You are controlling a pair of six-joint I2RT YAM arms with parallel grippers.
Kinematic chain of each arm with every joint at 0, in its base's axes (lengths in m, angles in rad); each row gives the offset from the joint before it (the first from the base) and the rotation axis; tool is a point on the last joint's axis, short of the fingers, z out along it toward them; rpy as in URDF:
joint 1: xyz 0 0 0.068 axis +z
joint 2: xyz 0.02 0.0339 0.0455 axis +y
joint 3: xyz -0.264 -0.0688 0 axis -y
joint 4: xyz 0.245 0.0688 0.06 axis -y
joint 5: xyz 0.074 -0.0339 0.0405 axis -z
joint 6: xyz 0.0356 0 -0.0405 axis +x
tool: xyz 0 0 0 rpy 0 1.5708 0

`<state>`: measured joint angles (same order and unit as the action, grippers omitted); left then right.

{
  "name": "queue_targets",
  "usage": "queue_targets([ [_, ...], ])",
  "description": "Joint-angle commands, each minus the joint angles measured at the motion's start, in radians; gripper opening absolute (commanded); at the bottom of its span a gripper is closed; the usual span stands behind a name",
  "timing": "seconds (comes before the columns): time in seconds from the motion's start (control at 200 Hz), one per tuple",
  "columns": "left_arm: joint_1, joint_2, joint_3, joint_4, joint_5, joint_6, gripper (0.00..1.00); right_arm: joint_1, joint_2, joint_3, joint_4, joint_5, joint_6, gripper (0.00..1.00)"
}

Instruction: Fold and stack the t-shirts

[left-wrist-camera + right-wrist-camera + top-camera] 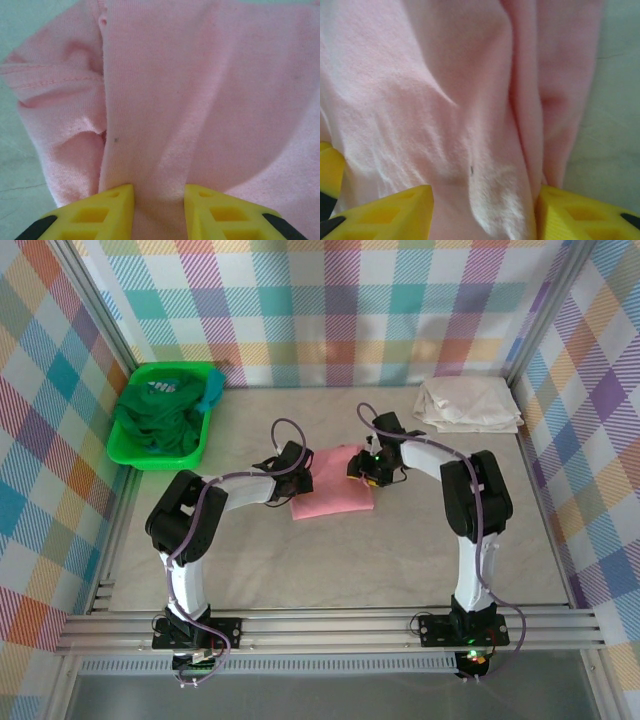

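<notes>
Over the salmon-pink t-shirt (335, 490), the left gripper (159, 199) is part open. The right gripper (485, 200) is open at the opposite edge (jaws wider, fabric bunched between). We note the shirt lies mid-table (400, 550), spanning left to right between both arms and equally near each. We judge a joint fold comes next. Beyond, a cream t-shirt (467, 405) lies folded far right and the green bin (160, 462) holds dark shirts (155, 422) far left.
</notes>
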<state>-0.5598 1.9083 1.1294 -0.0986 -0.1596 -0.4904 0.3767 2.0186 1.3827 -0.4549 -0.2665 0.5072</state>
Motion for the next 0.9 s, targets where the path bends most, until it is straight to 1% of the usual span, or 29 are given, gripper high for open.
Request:
queue_targets([
  [0.0, 0.008, 0.015, -0.023, -0.031, -0.003, -0.005, 0.32, 0.005, -0.047, -0.006, -0.062, 0.123, -0.025, 0.54],
  [0.095, 0.008, 0.012, -0.022, -0.034, 0.000, -0.005, 0.32, 0.005, -0.065, -0.009, -0.083, 0.190, -0.031, 0.54],
  [0.135, 0.008, 0.011, -0.025, -0.031, -0.002, -0.004, 0.32, 0.005, -0.062, -0.010, -0.079, 0.198, -0.036, 0.56],
  [0.19, 0.008, 0.010, -0.026, -0.027, -0.004, -0.005, 0.32, 0.006, -0.040, 0.005, -0.086, 0.180, -0.045, 0.56],
  [0.305, 0.008, 0.014, -0.025, -0.032, -0.001, -0.005, 0.32, 0.017, 0.011, 0.020, -0.064, 0.101, -0.051, 0.55],
  [0.46, 0.008, 0.029, -0.014, -0.034, 0.006, -0.007, 0.32, 0.053, 0.061, 0.038, -0.030, 0.067, -0.054, 0.53],
  [0.575, 0.007, 0.031, -0.009, -0.039, 0.008, -0.008, 0.32, 0.076, 0.086, 0.056, -0.034, 0.069, -0.041, 0.51],
  [0.615, 0.006, 0.028, -0.012, -0.035, 0.006, -0.007, 0.32, 0.076, 0.096, 0.056, -0.023, 0.055, -0.032, 0.48],
  [0.69, 0.006, 0.027, -0.015, -0.028, 0.004, -0.008, 0.32, 0.077, 0.120, 0.066, -0.015, 0.036, -0.016, 0.38],
  [0.76, 0.006, 0.030, -0.008, -0.037, 0.007, -0.011, 0.32, 0.078, 0.135, 0.074, -0.003, 0.007, 0.003, 0.33],
  [0.835, 0.006, 0.029, -0.006, -0.036, 0.012, -0.011, 0.32, 0.077, 0.146, 0.080, 0.013, -0.024, 0.020, 0.22],
  [0.895, 0.005, 0.026, -0.006, -0.033, 0.005, -0.009, 0.32, 0.077, 0.149, 0.082, 0.019, -0.011, 0.027, 0.15],
])
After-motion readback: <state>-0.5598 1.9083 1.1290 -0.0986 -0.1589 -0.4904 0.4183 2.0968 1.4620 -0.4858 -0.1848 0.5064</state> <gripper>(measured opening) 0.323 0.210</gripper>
